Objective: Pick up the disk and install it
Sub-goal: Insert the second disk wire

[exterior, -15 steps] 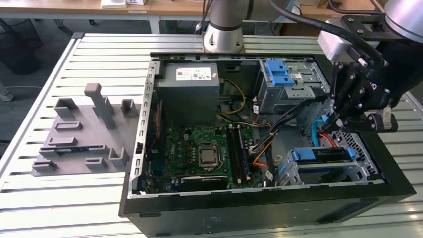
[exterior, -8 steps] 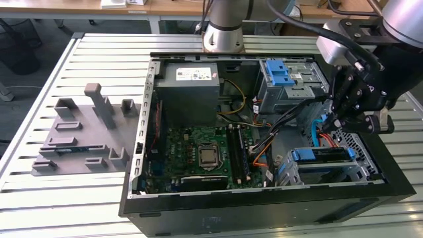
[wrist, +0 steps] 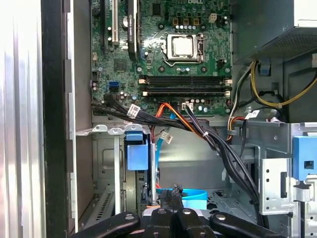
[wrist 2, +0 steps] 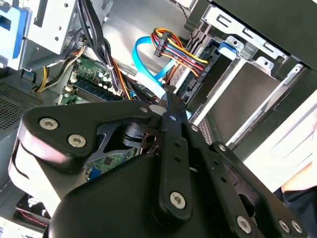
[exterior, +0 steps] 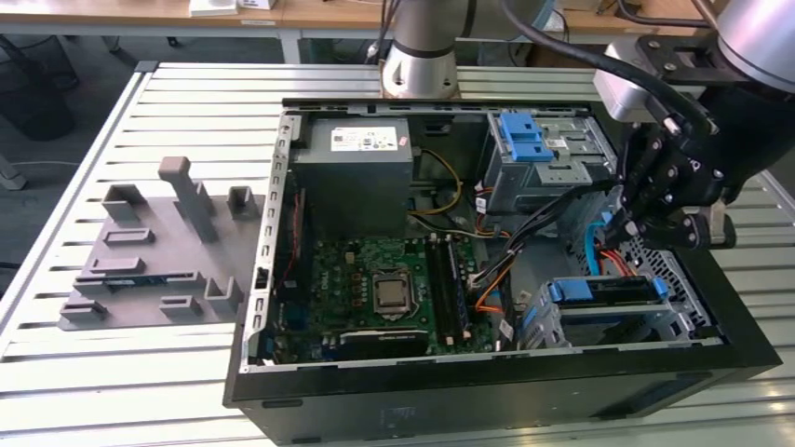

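Observation:
The disk [exterior: 602, 291] sits in the lower drive cage at the front right of the open computer case, its blue carrier facing up. The first wrist view shows the disk's blue carrier edge [wrist: 137, 152] in that cage. My gripper [exterior: 630, 229] hangs inside the case just behind the cage, near the right wall. Its fingers [wrist: 171, 194] are closed together on nothing, beside a light-blue flat cable [wrist: 193, 194]. In the second wrist view the gripper [wrist 2: 168, 94] tip is beside the same blue cable [wrist 2: 148, 59].
A blue latch bracket [exterior: 528, 140] tops the upper drive cage. The grey power supply [exterior: 360, 149] sits at the back, the motherboard [exterior: 385, 289] on the floor of the case. Bundles of black, orange and yellow wires [wrist: 198, 129] cross beside the cage. A grey fixture plate [exterior: 149, 261] lies on the table.

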Robot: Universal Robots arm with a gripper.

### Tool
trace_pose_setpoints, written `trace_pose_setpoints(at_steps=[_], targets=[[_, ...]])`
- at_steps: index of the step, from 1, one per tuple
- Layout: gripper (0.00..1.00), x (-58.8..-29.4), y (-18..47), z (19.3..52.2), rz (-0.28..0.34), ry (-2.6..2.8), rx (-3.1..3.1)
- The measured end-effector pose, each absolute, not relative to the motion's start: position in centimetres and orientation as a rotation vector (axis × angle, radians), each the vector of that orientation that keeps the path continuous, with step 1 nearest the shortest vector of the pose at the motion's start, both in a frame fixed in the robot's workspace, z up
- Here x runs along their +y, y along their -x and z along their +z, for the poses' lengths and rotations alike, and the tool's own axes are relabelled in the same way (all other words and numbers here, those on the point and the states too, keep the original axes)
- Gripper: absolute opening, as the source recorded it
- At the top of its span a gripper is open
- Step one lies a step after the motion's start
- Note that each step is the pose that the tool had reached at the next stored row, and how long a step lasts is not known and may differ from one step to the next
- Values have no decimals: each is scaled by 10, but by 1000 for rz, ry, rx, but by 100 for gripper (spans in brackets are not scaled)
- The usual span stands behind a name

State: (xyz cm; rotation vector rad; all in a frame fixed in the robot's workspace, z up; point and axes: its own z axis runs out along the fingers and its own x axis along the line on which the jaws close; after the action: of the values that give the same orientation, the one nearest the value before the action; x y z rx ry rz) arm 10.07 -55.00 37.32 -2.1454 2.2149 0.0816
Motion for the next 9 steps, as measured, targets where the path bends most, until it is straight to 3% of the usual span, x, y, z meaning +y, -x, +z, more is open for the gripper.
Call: trace_pose_setpoints(at_steps=[9], targets=[[11, -545, -101, 377, 81, 2146, 2215]])
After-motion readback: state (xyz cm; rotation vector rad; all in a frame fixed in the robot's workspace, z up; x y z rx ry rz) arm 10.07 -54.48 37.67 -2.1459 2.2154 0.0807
